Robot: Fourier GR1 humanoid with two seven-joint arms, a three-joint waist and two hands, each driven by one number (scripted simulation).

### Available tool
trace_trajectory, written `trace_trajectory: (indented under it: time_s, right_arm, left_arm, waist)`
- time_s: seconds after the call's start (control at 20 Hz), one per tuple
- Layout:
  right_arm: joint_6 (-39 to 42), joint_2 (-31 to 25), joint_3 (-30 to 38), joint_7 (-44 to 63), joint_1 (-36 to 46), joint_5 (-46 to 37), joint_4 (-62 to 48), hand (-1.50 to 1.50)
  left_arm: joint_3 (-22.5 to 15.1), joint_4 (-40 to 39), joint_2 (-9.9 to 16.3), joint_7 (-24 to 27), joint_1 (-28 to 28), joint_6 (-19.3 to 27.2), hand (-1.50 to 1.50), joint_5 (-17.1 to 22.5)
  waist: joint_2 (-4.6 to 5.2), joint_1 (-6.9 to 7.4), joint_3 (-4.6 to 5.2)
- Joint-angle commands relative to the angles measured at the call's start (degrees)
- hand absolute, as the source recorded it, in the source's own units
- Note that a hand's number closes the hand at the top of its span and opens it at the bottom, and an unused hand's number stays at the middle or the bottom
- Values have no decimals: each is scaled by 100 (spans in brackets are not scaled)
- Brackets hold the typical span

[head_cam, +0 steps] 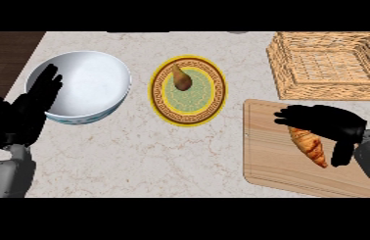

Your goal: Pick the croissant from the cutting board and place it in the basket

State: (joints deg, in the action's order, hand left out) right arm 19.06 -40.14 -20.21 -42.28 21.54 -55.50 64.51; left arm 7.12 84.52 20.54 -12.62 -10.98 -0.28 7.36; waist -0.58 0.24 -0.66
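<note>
Left robot hand point(34, 104): it stands at the worktop's left edge, fingers straight and pointing up, spread a little, holding nothing. Its fingertips overlap the left rim of the bowl in this view.
Bowl point(86, 84): white, with a pale blue pattern low on its outer wall, it sits near the worktop's left edge, toward the far side.
Plate point(188, 91): a round plate with a yellow rim, a brown patterned band and a green centre, it lies around the middle of the worktop, just right of the bowl and apart from it.
Brown object point(181, 79): a small pear-shaped brown thing rests on the far half of the plate, its narrow end pointing to the far left.
Worktop point(145, 156): pale marbled stone; its near-left area is bare.
Cutting board point(271, 156): light wood, at the worktop's near-right corner, running out of view at the right.
Croissant point(309, 147): golden brown, it lies around the middle of the cutting board, long axis running from far left to near right.
Right robot hand point(325, 124): it is over the croissant's far end, fingers stretched out to the left above it and thumb down at the pastry's right side; whether they touch it cannot be told.
Basket point(321, 62): woven wicker, at the worktop's far-right corner, just beyond the cutting board.
</note>
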Motion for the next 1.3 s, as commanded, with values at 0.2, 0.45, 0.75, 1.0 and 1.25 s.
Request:
trace_trajectory:
  time_s: [0.2, 0.45, 0.75, 1.0, 1.25]
  right_arm:
    - [-518, 208, 112, -137, -6, -527, -536, -150]
    - [-797, 344, -308, -42, 7, -1180, -462, 150]
    - [-1200, 622, -173, -157, 58, -1411, -845, 150]
    - [-787, 1295, 180, 799, -1030, -643, 161, 150]
    - [-978, 2294, 440, 1528, -1912, -138, 715, 150]
  left_arm:
    - [-81, -147, -230, -209, 33, -64, 0, -41]
    - [-55, -362, -275, -111, -92, -66, 0, -125]
    - [-1, -780, -380, 65, -366, -69, 0, -219]
    - [221, -297, -229, 30, 399, -227, 0, -42]
    - [338, -85, -166, -159, 413, -24, 0, -142]
  waist:
    - [63, -6, 65]
    - [68, -18, 66]
    - [79, -31, 66]
    - [-1, -261, 81]
    - [-48, -619, 80]
